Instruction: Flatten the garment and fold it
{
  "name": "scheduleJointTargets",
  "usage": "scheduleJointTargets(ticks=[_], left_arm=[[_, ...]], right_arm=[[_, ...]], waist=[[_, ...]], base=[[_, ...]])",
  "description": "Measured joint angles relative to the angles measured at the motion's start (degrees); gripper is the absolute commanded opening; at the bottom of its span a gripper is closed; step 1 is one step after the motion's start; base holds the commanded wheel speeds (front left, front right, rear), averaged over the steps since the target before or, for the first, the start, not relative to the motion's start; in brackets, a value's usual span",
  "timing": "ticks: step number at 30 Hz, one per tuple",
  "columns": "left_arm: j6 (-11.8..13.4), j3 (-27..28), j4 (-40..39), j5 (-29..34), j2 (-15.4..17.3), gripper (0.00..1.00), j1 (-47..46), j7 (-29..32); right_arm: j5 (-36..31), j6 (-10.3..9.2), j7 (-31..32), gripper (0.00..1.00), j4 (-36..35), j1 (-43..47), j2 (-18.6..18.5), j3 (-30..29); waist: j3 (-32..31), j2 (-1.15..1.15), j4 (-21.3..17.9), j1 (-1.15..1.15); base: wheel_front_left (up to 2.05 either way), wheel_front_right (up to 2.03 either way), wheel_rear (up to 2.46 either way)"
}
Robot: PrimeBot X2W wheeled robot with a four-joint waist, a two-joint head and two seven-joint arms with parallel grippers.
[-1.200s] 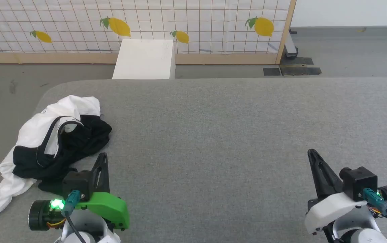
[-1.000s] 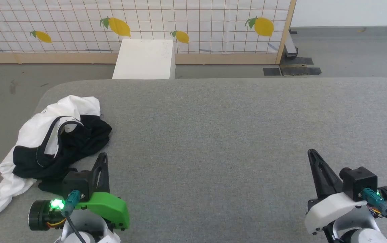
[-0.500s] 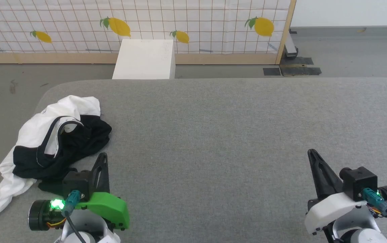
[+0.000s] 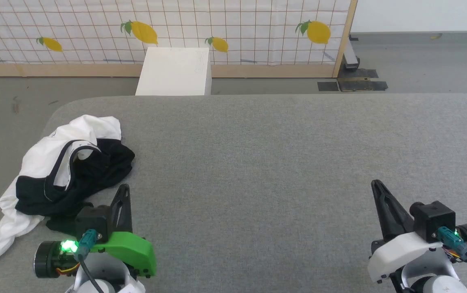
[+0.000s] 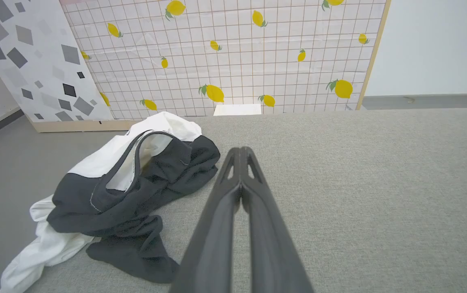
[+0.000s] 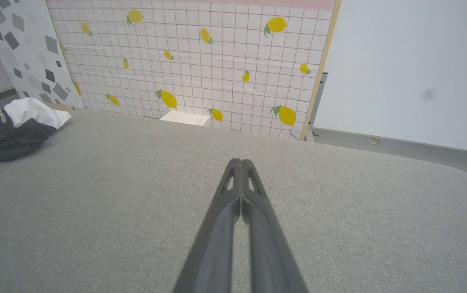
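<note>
The garment (image 4: 60, 171) lies crumpled at the left end of the grey table (image 4: 258, 162), white cloth under bunched black parts, with a white end trailing over the table's left edge. My left gripper (image 4: 124, 188) is shut and empty just right of the heap, apart from it. The left wrist view shows the garment (image 5: 127, 179) left of the closed left gripper (image 5: 241, 149). At the lower right my right gripper (image 4: 376, 184) is shut and empty, far from the cloth. Its wrist view shows the closed right gripper (image 6: 241, 161) over bare table and the garment (image 6: 9, 130) at the far left.
A white box (image 4: 174, 71) stands on the floor behind the table's far edge. A lemon-patterned screen (image 4: 176, 28) with a wooden frame runs behind it. Grey floor lies to the left of the table's rounded corner (image 4: 60, 108).
</note>
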Motion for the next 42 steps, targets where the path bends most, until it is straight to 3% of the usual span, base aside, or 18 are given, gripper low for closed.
scheduleJointTargets(ticks=[7, 8, 27, 42], left_arm=[[0.00, 0.00, 0.00, 0.00, 0.00, 0.00, 0.00, 0.00], [0.00, -0.01, 0.00, 0.00, 0.00, 1.00, 0.00, 0.00], [0.00, -0.90, 0.94, -1.89, 0.01, 1.00, -0.05, -1.37], [1.01, -1.11, 1.44, -4.38, 0.31, 1.00, -0.06, -3.32]], right_arm=[[0.00, 0.00, 0.00, 0.00, 0.00, 0.00, 0.00, 0.00], [0.00, 0.00, 0.00, 1.00, 0.00, 0.00, 0.00, 0.00], [0.67, 0.00, -0.58, 1.00, 0.04, 0.03, -0.03, 0.05], [1.32, 0.00, -1.37, 1.00, 0.47, 0.02, -0.02, 0.99]], waist=[[0.00, 0.00, 0.00, 0.00], [0.00, 0.00, 0.00, 0.00], [-0.01, 0.00, 1.55, 0.00], [-0.05, 0.00, 7.60, 0.01]], base=[[0.00, 0.00, 0.00], [0.00, 0.00, 0.00], [0.00, 0.00, 0.00], [0.00, 0.00, 0.00]])
